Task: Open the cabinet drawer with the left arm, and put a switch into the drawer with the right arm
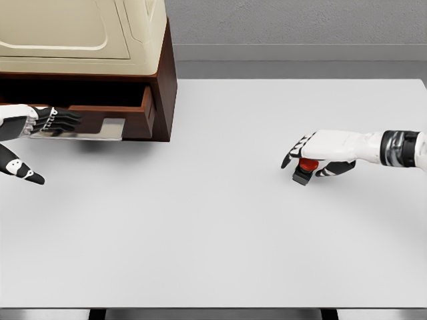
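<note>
Surface (220, 240): smooth matt white. Cabinet (163, 80): dark red-brown wood look, cream glossy top. Drawer (127, 120) handle: brushed metal. Switch (305, 170): red and black plastic.

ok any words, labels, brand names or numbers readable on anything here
None: no readable text shows anywhere in the head view.
Cabinet: plain brown wood, no label.
Drawer: open, its metal handle blank.
Cream appliance on top of the cabinet: no brand or markings visible.
Switch under the right hand: red and black, too small to show any marking.
White table: blank.
</note>
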Motion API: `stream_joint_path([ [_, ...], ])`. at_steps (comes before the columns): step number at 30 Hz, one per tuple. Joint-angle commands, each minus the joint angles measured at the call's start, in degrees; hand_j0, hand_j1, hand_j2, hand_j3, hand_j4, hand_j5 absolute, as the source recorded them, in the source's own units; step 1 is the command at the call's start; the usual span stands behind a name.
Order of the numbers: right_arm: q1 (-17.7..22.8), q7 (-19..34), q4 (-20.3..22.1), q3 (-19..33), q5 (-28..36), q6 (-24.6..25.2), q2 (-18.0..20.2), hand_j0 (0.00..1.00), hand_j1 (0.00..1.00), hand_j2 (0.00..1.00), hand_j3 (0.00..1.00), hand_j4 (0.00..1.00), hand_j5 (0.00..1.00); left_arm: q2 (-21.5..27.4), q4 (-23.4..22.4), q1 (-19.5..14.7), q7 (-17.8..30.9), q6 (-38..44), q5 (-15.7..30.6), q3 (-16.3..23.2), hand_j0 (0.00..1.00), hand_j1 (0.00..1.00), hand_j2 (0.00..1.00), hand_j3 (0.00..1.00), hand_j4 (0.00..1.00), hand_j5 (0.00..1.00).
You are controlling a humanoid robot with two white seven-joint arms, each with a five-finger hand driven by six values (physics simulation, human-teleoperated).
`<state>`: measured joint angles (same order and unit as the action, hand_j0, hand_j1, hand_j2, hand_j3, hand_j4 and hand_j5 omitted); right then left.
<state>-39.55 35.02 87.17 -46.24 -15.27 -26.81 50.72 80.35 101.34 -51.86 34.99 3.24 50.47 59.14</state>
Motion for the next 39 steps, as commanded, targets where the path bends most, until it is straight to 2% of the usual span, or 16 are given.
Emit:
stream_joint_path([
  [1,0.0,0.0,-0.2,-0.2,0.2,0.1,0.0,0.7,0.7,0.7,0.7,0.7,0.7,0.2,-0.3,0.0,0.0,0.0,-2.5,0.9,1.0,1.0,1.0,1.0,1.0,1.0],
  [9,0.0,0.0,-1.2,-1.2,0.2,-0.2,0.0,0.69,0.69,0.69,0.69,0.69,0.69,0.2,-0.3,0.0,0.0,1.2,-1.0,0.9,1.0,1.0,1.0,1.0,1.0,1.0],
  [16,-0.1,0.0,-1.2,-1.2,0.2,-0.3,0.0,0.62,0.62,0.62,0.62,0.62,0.62,0.1,-0.3,0.0,0.0,1.3,1.6,0.8,1.0,1.0,1.0,1.0,1.0,1.0],
  [33,-0.6,0.0,-1.2,-1.0,0.2,-0.3,0.0,0.49,0.49,0.49,0.49,0.49,0.49,0.6,-0.3,1.3,0.0,2.8,2.0,1.0,1.0,1.0,1.0,1.0,1.0,1.0],
  [39,-1.3,0.0,-1.1,-1.0,0.2,-0.3,0.0,0.47,0.47,0.47,0.47,0.47,0.47,1.2,-0.3,2.0,0.0,3.7,2.8,1.1,1.0,1.0,1.0,1.0,1.0,1.0],
])
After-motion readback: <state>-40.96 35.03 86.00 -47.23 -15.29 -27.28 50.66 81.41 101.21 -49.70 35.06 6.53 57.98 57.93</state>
